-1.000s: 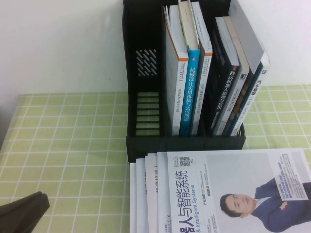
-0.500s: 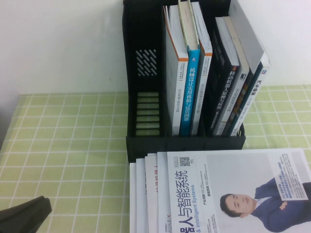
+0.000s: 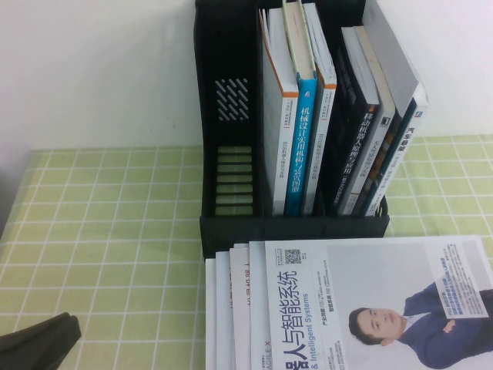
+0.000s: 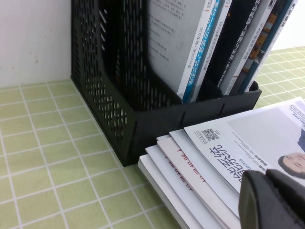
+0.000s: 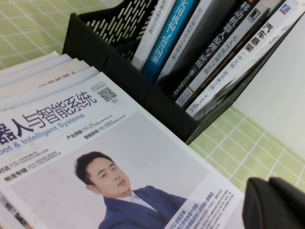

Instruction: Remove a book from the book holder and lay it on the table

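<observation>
The large thin white-covered book (image 3: 370, 304) with a QR code, blue Chinese title and a man in a dark blue suit lies flat on the light green checked table (image 3: 115, 231), topmost of a fanned stack of white-edged magazines (image 3: 231, 308) just in front of the tall black plastic book holder (image 3: 231, 154). The holder's left compartment stands bare, while upright books (image 3: 308, 139) fill the other two. The left gripper (image 4: 274, 200) hangs clenched and holding nothing over the bare table left of the stack, and the right gripper (image 5: 276, 202), likewise closed on nothing, sits above the book's corner.
</observation>
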